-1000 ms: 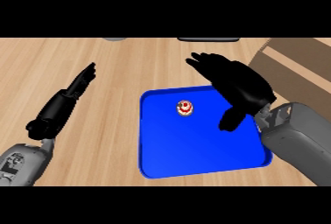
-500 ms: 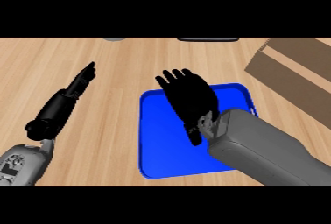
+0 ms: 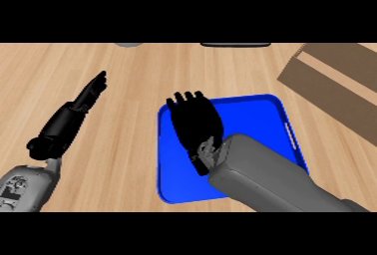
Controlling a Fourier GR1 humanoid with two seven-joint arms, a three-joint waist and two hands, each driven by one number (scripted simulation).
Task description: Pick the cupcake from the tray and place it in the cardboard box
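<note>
My right hand (image 3: 194,127) lies over the left part of the blue tray (image 3: 258,112), palm down with its fingers held straight and pointing away from me. The cupcake does not show; the hand and grey forearm cover the spot on the tray where it stood. The cardboard box (image 3: 335,79) stands at the counter's right, beyond the tray. My left hand (image 3: 81,107) rests open at the left on the wooden counter, fingers straight and pointing up and right, well clear of the tray.
A grey object (image 3: 129,44) and a dark flat object (image 3: 236,45) sit at the counter's far edge. Bare wooden counter (image 3: 132,149) lies between my left arm and the tray.
My right hand has swung left from the tray's right side to over its left part, covering the cupcake that showed a second ago. The left hand has stayed still.
</note>
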